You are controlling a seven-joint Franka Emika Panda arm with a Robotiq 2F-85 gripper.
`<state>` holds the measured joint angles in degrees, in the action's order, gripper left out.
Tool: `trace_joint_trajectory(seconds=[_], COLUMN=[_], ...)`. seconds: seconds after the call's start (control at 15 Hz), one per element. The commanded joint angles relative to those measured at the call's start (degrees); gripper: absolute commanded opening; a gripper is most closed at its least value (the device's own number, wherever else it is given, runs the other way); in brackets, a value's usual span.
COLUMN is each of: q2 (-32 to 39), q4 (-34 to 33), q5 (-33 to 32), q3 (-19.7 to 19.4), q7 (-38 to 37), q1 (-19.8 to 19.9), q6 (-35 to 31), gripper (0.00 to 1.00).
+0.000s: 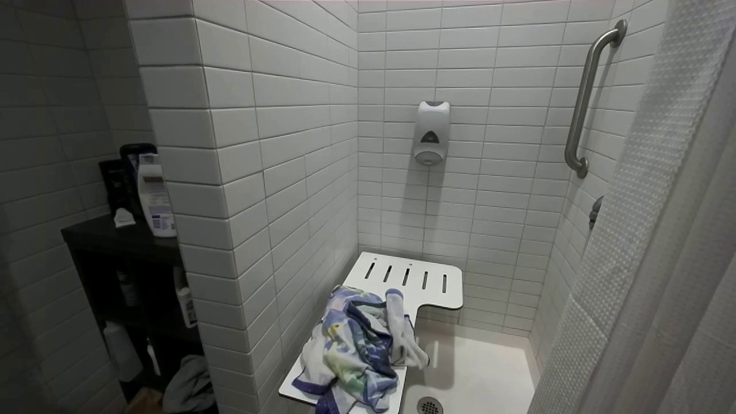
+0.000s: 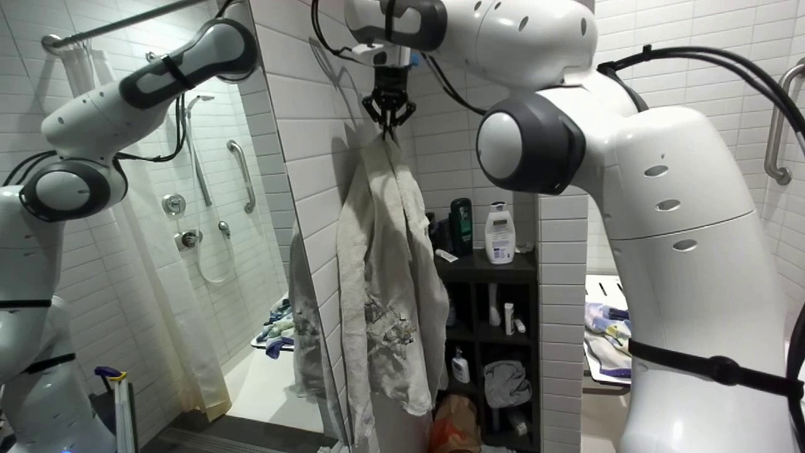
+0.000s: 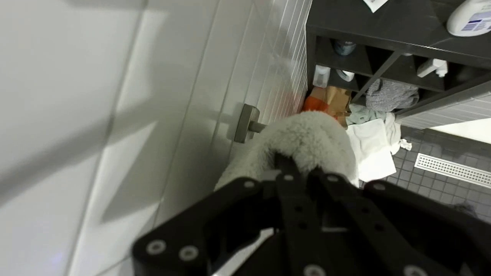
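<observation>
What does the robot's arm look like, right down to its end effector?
The arm is glossy white and rounded, with dark grey joint sections, small grey ovals, looping black cables and a black strap around it. The end effector is black, slim and hinged, with silvery screw heads.

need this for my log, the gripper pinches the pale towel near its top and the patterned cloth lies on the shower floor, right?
Wrong place for the patterned cloth: it lies on the white shower bench, as both exterior views show. The gripper does pinch the pale towel near its top.
</observation>
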<state>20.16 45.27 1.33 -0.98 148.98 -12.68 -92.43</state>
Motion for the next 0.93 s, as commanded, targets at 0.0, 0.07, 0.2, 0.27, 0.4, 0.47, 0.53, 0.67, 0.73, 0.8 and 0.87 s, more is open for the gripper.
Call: trace_joint_trajectory(seconds=[0.0, 0.07, 0.2, 0.27, 0.4, 0.47, 0.53, 0.67, 0.73, 0.8, 0.87], q2=[2.86, 3.10, 4.45, 5.03, 6.16, 6.76, 7.15, 7.70, 7.91, 8.08, 8.14], q4=[-4.18, -4.05, -4.17, -4.28, -4.59, -4.93, -5.26, -6.12, -6.64, -7.14, -7.63], q5=[3.13, 4.71, 5.69, 6.02, 6.77, 7.09, 7.81, 8.45, 8.60, 8.73, 8.62], q3=[0.60, 0.10, -0.30, -0.36, -0.29, -0.19, 0.00, 0.09, 0.10, 0.13, 0.09], q7=[0.00, -0.25, -0.66, -0.81, -0.81, -0.71, -0.78, -1.44, -1.59, -1.78, -2.13], q1=[3.07, 3.64, 4.85, 5.38, 6.61, 7.10, 7.76, 8.29, 8.44, 8.56, 8.54], q6=[0.57, 0.97, 1.31, 1.51, 2.63, 3.50, 5.10, 6.60, 7.28, 7.84, 8.34], gripper=[0.02, 0.02, 0.02, 0.02, 0.02, 0.02, 0.32, 0.38, 0.44, 0.51, 0.57])
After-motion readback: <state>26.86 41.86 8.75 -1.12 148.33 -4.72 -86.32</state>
